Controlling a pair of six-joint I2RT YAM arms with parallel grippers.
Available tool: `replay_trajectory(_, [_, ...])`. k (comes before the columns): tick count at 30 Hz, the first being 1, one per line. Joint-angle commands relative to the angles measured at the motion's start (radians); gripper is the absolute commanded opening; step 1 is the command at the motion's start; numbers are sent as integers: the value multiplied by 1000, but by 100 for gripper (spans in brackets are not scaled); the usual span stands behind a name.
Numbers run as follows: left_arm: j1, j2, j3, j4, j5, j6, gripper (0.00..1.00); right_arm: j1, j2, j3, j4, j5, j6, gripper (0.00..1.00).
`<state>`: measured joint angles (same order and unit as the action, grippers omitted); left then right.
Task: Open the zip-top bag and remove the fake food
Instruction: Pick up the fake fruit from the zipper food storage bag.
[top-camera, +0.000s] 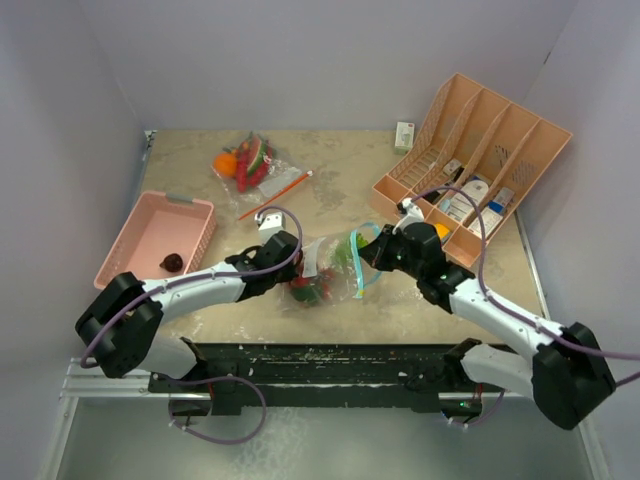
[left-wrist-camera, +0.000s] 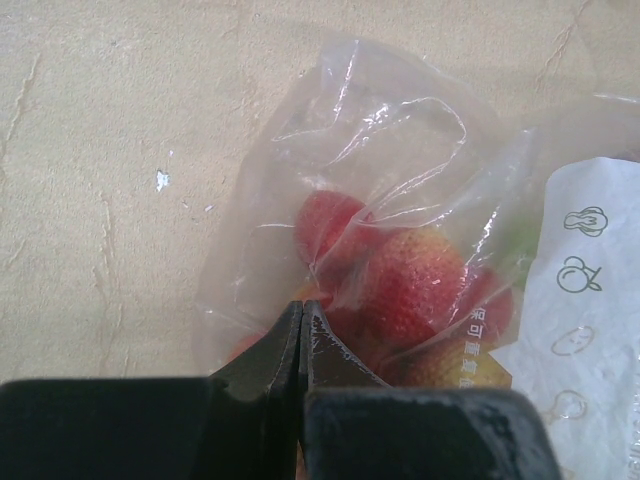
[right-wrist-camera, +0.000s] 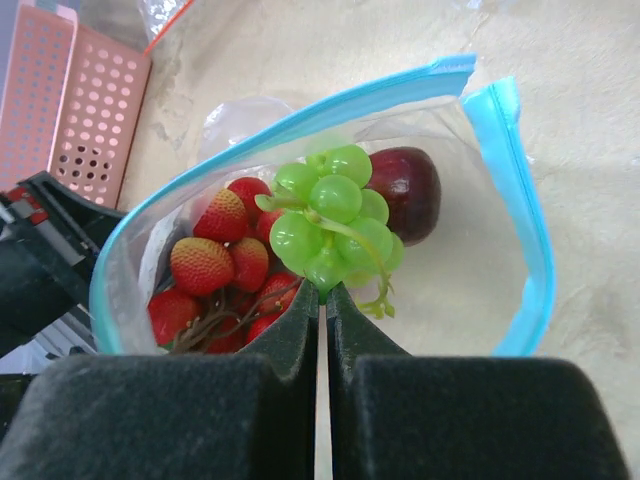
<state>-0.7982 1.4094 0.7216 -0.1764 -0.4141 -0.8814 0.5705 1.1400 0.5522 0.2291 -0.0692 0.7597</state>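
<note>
The zip-top bag (top-camera: 332, 258) lies in the middle of the tabletop (top-camera: 340, 190), between the two arms. Its blue mouth is wide open, so we think the opening part is done. Now it is time to take the fake food out.

Inside the bag we see red strawberries (right-wrist-camera: 205, 262), a dark plum (right-wrist-camera: 408, 190) and a green bunch (right-wrist-camera: 335, 205) like little grapes. The green bunch sits on top, near the mouth.

The left end effector (left-wrist-camera: 302, 318) is closed on the clear plastic at the end away from the mouth. We think it holds the bag in place.

The right end effector (right-wrist-camera: 322, 295) is at the mouth. Its fingers are pressed together, with the tips touching the bottom of the green bunch. We cannot tell if they pinch a bit of it or only touch it.

Next, we think the right arm needs to pull back slowly. If the bunch does not come along, the fingers must open and grab again. The left side should hold on so the bag does not slide.
</note>
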Motion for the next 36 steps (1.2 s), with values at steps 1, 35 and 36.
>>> replay_trajectory(1, [12, 9, 8, 17, 4, -21, 0, -16, -134, 60, -150, 55, -82, 0])
replay_trajectory(35, [11, -335, 106, 157, 277, 432, 95, -37, -365, 397, -485, 144, -215, 0])
replay_trajectory(36, [9, -338, 90, 221, 334, 457, 96, -37, -362, 411, -481, 116, -215, 0])
